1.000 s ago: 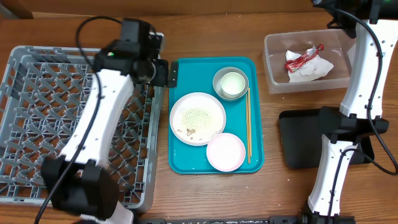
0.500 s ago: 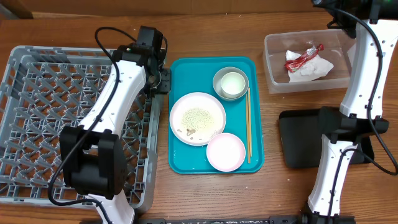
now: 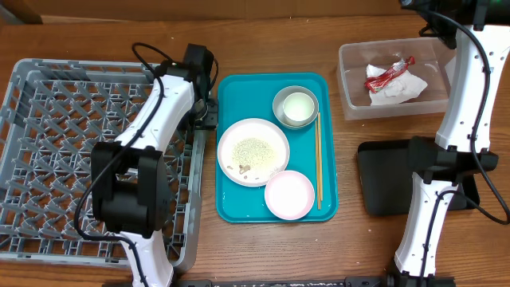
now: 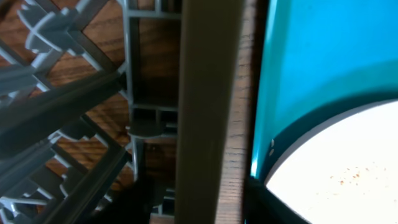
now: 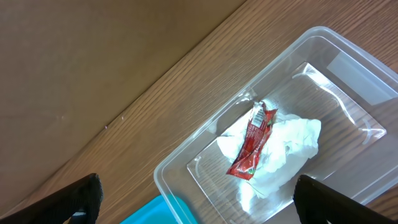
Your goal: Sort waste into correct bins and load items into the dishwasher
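Note:
My left gripper (image 3: 205,112) is low between the dishwasher rack (image 3: 48,143) and the teal tray (image 3: 239,92). Its jaws are partly closed but open, astride the rack's right wall (image 4: 208,106); a strip of table shows beside the right finger (image 4: 273,205). They hold nothing. The plate (image 3: 253,151) with rice crumbs (image 3: 253,148), a pale bowl (image 3: 288,194), a metal bowl (image 3: 278,100) holding a white cup (image 3: 297,107), and chopsticks (image 3: 318,159) sit on the tray. My right gripper (image 5: 211,205) hangs open above the clear tub (image 5: 186,168), where a red wrapper (image 5: 252,143) lies on a napkin (image 5: 292,143).
A black tray (image 3: 382,183) lies at the right, partly under my right arm (image 3: 470,80). The rack fills the table's left side, its wall a finger's width from the teal tray. A cardboard wall runs behind the table.
My left gripper swung down from the teal tray's top-left corner to the rack's right wall, and its jaws narrowed. The right arm has not moved.

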Action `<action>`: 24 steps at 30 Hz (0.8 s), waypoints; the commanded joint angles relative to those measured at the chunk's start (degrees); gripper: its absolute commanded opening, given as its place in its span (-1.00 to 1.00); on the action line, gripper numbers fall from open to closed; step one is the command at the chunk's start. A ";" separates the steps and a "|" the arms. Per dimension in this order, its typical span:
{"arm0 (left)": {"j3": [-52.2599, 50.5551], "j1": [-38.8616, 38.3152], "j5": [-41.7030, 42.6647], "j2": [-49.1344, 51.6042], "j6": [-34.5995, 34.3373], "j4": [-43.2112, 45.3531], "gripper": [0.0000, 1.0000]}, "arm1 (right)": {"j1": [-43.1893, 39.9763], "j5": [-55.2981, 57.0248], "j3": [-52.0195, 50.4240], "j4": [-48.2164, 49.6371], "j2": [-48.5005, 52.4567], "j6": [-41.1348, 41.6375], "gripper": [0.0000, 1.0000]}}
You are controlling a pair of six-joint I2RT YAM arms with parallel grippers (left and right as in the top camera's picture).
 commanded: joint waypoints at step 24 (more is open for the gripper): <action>1.05 2.27 -2.62 4.57 3.89 15.56 -0.90 | -0.17 -0.04 0.72 0.26 -1.22 0.26 1.00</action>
